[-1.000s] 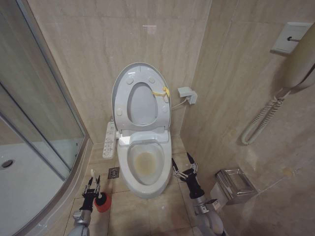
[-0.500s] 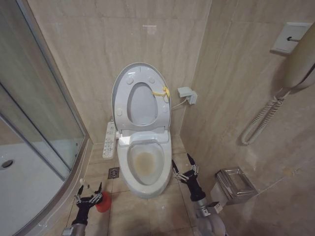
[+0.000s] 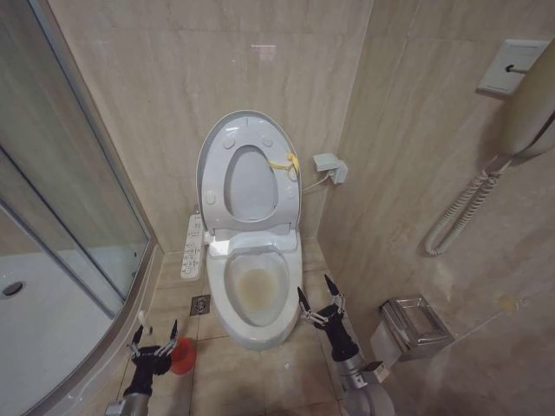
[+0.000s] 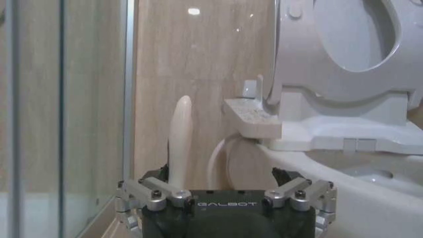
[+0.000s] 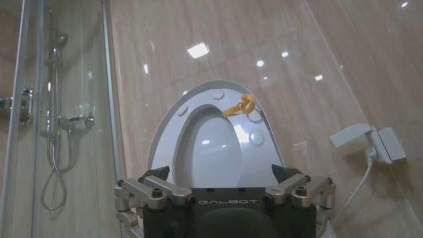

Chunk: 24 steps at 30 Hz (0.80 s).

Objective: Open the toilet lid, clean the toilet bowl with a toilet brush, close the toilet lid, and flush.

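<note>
The left gripper hangs low beside the glass shower wall, jaws spread wide and holding nothing; the brush's white handle stands up between its fingers, closer to the left one, and rises from the red cup on the floor tiles just left of the bowl. In the left wrist view that handle is a pale, slim, round-tipped stick just ahead of the open jaws. The lid is already up against the wall, its yellow tag on the right edge, and the bowl shows a yellow-brown stain inside, so the step in hand is picking up the brush. That likely calls for closing squarely on the thin stick, then lifting it straight out of the cup. The right gripper waits wide open and empty at the bowl's right.
</note>
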Motion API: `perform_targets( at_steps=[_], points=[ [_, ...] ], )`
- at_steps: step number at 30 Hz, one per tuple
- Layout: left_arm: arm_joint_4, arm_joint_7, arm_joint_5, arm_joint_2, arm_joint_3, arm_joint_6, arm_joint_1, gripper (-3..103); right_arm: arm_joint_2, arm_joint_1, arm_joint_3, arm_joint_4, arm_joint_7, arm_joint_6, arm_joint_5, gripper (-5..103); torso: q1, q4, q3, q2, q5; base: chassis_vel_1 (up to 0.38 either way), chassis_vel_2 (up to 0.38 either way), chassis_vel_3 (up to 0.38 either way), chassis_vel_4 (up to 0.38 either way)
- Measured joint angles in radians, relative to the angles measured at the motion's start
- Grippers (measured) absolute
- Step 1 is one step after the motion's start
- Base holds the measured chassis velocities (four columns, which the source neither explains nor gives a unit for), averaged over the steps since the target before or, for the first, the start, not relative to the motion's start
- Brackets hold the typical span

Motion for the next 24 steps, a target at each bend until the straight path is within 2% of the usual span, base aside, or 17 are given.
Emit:
perform_targets(
  at_steps=[7, 16, 24],
  points=[
    [0.035, 0.001, -0.014, 0.009, 0.009, 0.006, -0.012, 100, -0.003, 0.001, 0.005, -0.001, 0.000, 0.000, -0.001, 100, 0.000, 0.0004, 0.000, 0.000, 0.0001, 0.000, 0.000, 0.000, 0.000],
    [0.112, 0.007, 0.004, -0.025, 0.020, -0.002, -0.051, 100, -0.007, 0.002, 0.013, -0.013, -0.001, 0.005, 0.008, 100, 0.000, 0.0003, 0.000, 0.000, 0.0002, 0.000, 0.000, 0.000, 0.000],
    [0.115, 0.004, 0.009, -0.034, 0.020, -0.004, -0.078, 100, -0.024, 0.004, 0.011, -0.021, -0.006, 0.010, 0.016, 100, 0.000, 0.0002, 0.000, 0.000, 0.0002, 0.000, 0.000, 0.000, 0.000]
  ],
)
